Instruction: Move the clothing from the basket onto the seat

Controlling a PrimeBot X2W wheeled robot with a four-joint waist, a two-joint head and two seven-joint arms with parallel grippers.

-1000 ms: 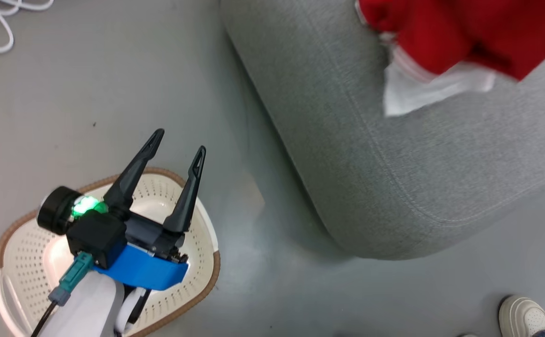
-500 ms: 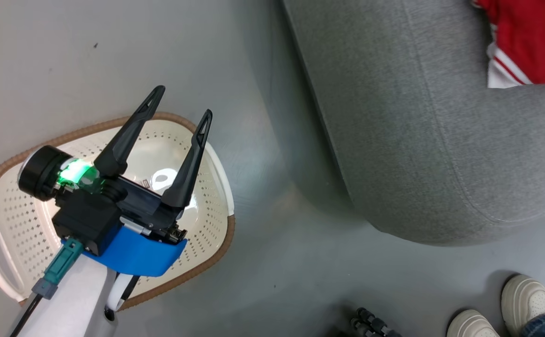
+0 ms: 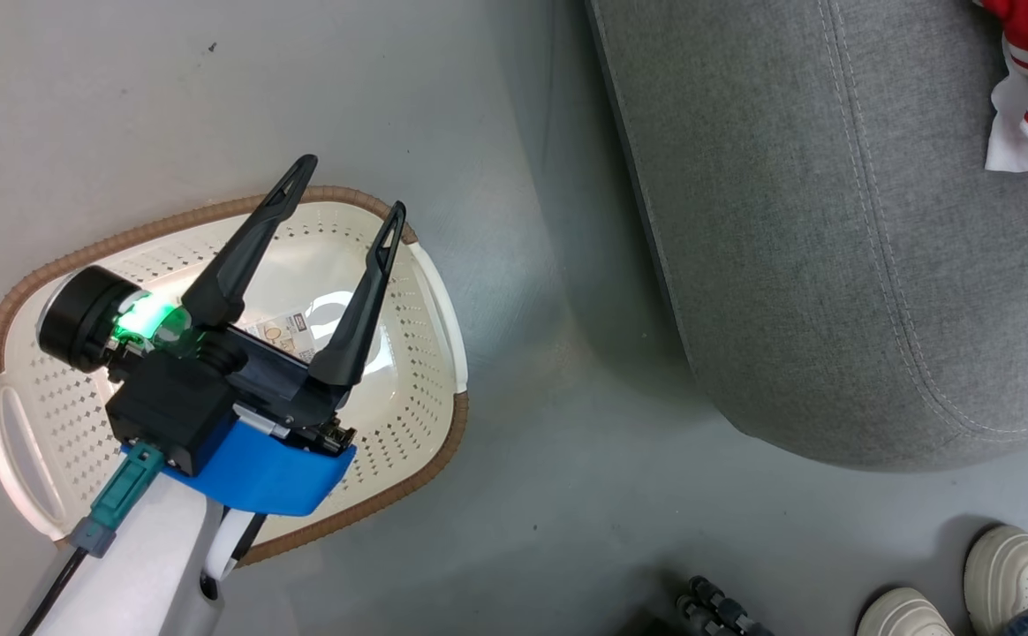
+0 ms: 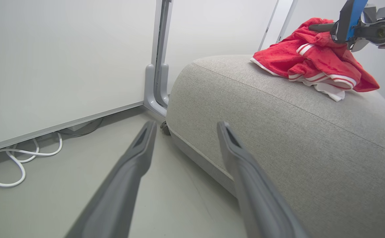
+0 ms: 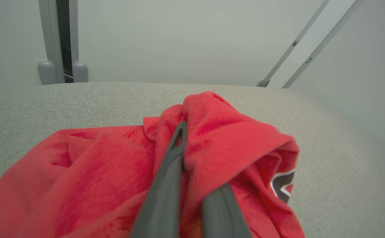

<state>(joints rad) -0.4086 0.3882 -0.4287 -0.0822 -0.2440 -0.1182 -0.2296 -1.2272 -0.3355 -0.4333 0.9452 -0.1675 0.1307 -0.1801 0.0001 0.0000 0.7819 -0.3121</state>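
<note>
1. The clothing (image 4: pixel 311 62) lies bunched on the light grey seat (image 3: pixel 832 221), well apart from the basket (image 3: pixel 214 212) on the smooth grey floor (image 3: pixel 549 495).
2. The right hand (image 5: pixel 186 142) is closed, seemingly pinching a fold of the clothing.
3. The left hand (image 3: pixel 352 185) hovers spread wide over the basket.
4. A white wall (image 4: pixel 63 59) and a looped white cable (image 4: pixel 0 173) lie beyond.

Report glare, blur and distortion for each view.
Head view: sharp, with white glare on the glossy floor of the cream perforated plastic basket and a soft shadow beside the light grey fabric seat. Left wrist view: wide-angle stretch, left gripper's dark fingers blurred. Right wrist view: right gripper's fingers soft, red crumpled clothing fairly sharp.
</note>
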